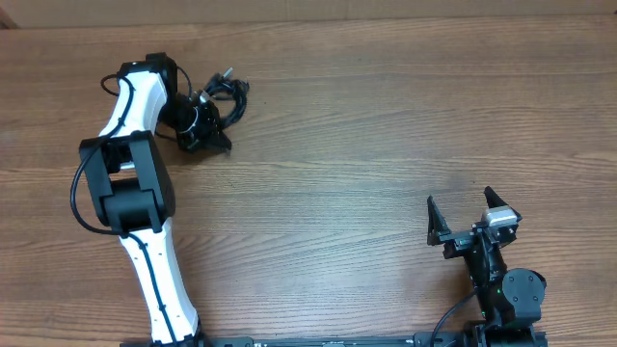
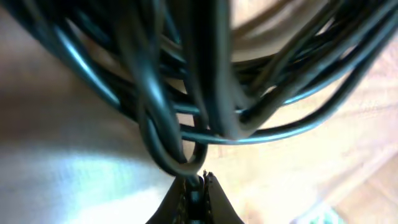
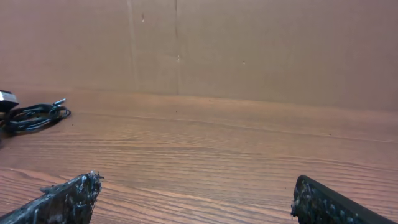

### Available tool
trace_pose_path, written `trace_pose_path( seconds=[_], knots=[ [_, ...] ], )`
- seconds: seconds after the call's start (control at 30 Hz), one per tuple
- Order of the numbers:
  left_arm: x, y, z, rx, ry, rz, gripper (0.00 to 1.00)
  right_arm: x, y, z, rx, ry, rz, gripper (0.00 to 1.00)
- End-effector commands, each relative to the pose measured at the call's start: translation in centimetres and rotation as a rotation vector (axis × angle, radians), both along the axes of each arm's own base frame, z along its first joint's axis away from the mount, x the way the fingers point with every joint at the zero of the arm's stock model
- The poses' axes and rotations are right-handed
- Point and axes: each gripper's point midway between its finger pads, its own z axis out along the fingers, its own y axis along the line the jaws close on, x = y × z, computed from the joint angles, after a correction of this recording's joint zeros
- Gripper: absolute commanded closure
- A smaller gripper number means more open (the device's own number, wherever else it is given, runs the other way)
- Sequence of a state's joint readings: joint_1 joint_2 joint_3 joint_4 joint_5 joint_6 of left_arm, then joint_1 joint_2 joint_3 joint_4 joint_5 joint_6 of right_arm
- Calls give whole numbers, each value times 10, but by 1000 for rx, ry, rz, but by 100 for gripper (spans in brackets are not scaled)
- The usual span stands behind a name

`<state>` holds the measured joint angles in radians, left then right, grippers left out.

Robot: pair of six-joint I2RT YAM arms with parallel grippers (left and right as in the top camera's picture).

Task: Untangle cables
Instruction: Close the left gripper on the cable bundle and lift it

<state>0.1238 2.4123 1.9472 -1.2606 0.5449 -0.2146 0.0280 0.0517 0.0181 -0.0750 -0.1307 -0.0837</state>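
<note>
We see a left arm of rounded white shells, chunky black joint blocks and a thin black wire looping beside it, and a smaller all-black right arm with a grey block and pointed, rough-edged black fingers.

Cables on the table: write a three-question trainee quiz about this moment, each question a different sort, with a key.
1. Fill in: the left gripper is shut on ____.
2. True or false: the right gripper is open and empty.
3. The cables lie: A) at the left gripper, B) between the right gripper's fingers, C) midway between the two grippers.
Key: 1 the cables; 2 true; 3 A.
</note>
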Motion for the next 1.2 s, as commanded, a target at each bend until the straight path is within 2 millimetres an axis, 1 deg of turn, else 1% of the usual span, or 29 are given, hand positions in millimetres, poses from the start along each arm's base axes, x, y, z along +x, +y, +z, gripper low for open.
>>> trace_pose_path(
  seconds=[0.0,0.03,0.07,0.13,0.2,0.23,0.3,0.33,0.4,0.5,0.63,0.8,0.87,0.97,1.0,1.07,1.17],
  knots=[
    [1,-10,75,-6,-167,-66,96,0,2,-3,-7,3,8,0],
    [-2,-10,104,2,-224,-67,96,0,2,-3,-7,3,8,0],
    [-4,-10,121,7,-259,-67,96,0,2,-3,-7,2,8,0],
    [-8,-10,148,18,-318,-68,96,0,2,-3,-7,2,8,0],
    [-13,-9,169,42,-365,-68,96,0,2,-3,-7,2,8,0],
    [-15,-9,177,48,-378,-67,96,0,2,-3,-7,3,8,0],
    [-23,-13,189,48,-393,-74,96,0,2,-3,-7,3,8,0],
    [-26,-15,193,47,-393,-79,96,0,2,-3,-7,3,8,0],
    [-32,-22,193,41,-377,-93,96,0,2,-3,-7,3,8,0],
    [-37,-39,188,30,-350,-133,96,0,2,-3,-7,2,8,0],
    [-43,-73,178,13,-330,-217,96,0,2,-3,-7,3,8,0],
    [-54,-118,183,-51,-361,-339,96,0,2,-3,-7,3,8,0],
    [-60,-131,182,-50,-357,-375,96,0,2,-3,-7,3,8,0],
    [-67,-136,169,54,-339,-419,96,0,2,-3,-7,3,8,0],
    [-68,-134,158,141,-324,-427,96,0,2,-3,-7,3,8,0],
    [-72,-132,144,243,-299,-431,96,0,2,-3,-7,3,8,0],
    [-84,-140,127,305,-274,-480,96,0,2,-3,-7,2,8,0]
  ],
)
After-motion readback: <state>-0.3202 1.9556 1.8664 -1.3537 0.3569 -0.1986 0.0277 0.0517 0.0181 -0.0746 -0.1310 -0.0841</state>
